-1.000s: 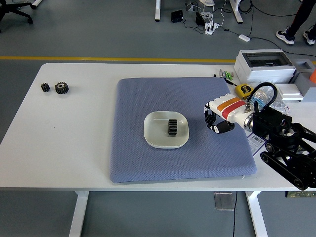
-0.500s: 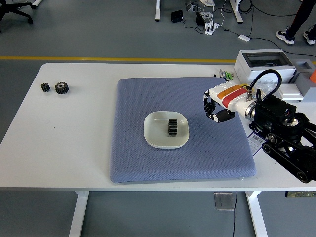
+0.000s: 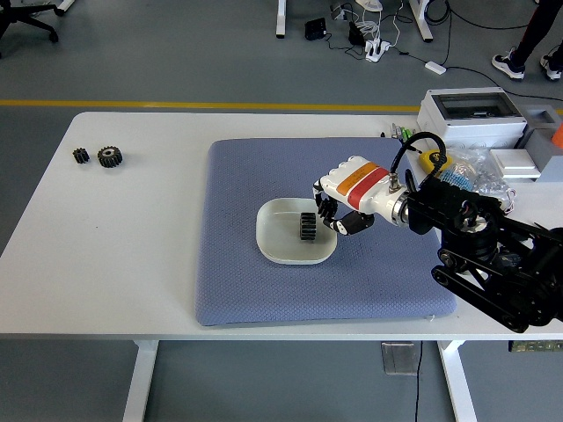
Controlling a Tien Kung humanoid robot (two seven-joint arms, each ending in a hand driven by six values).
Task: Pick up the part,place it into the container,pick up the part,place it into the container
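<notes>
Right hand (image 3: 339, 211): white with orange and red bands, black fingers curled downward, hovering at the right rim of the dish, just beside the gear inside; appears empty, though contact with the gear cannot be ruled out from this angle.
Left hand: out of view.
Container: white rounded-square dish (image 3: 274, 243) near the middle of a blue-grey mat (image 3: 246, 281) on the white table (image 3: 114, 264).
Part in container: black gear (image 3: 307, 226) standing on edge in the right half of the dish.
Parts outside: small black gear (image 3: 81, 156) and a larger black gear (image 3: 110, 156), side by side near the table's far left, well apart from the dish and the hand.
Clutter: white box (image 3: 471, 114) with a dark window, yellow tape measure (image 3: 433, 159) and a clear bag (image 3: 475, 167) at the far right, behind the arm.
Risk, gear: likely to topple or roll if brushed by curled fingertips, since balanced on edge.
Risk, dish: light and unfixed by the look of it; a knock on the rim could slide or tip it on the mat.
Risk, reach: remaining gears lie far left, opposite the working arm; a long stretch across the mat could drag the forearm over the dish.
Writing: none legible; barcode-like label (image 3: 455, 251) at the mat's right edge too small to read; no brand visible.
</notes>
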